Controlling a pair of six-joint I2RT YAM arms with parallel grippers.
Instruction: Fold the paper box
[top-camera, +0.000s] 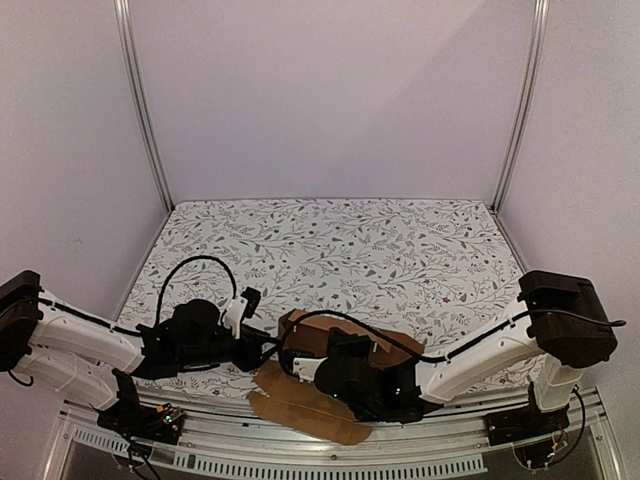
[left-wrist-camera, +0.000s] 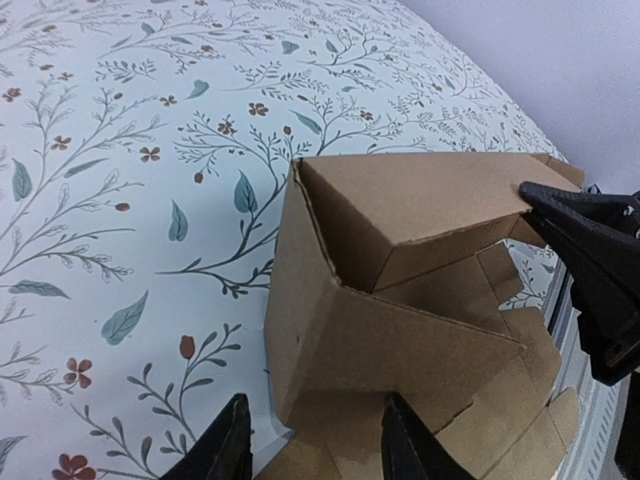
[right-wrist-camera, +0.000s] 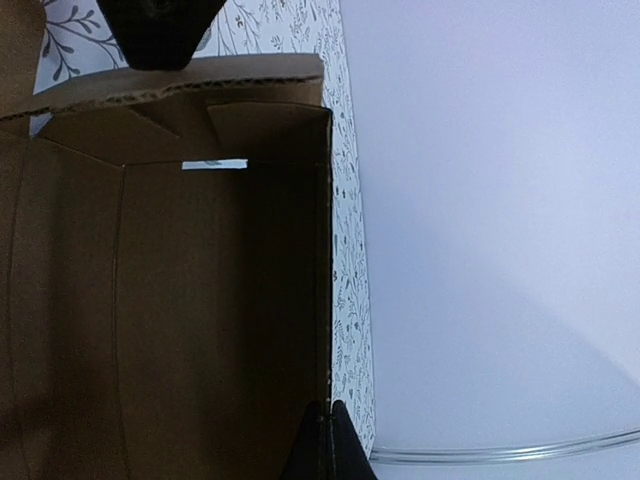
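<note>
Paper box (left-wrist-camera: 400, 300), half-erected: one wall pinched tight in our right gripper (right-wrist-camera: 327, 420), near corner just ahead of our left gripper (left-wrist-camera: 315, 415), jaws parted, empty. We advise a firm right pinch while the left presses inward.

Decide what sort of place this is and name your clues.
Probably a robot test booth: plain white walls and metal posts enclose a floral-covered table, with the left arm and right arm mounted at its near edge, working on the paper box.
</note>
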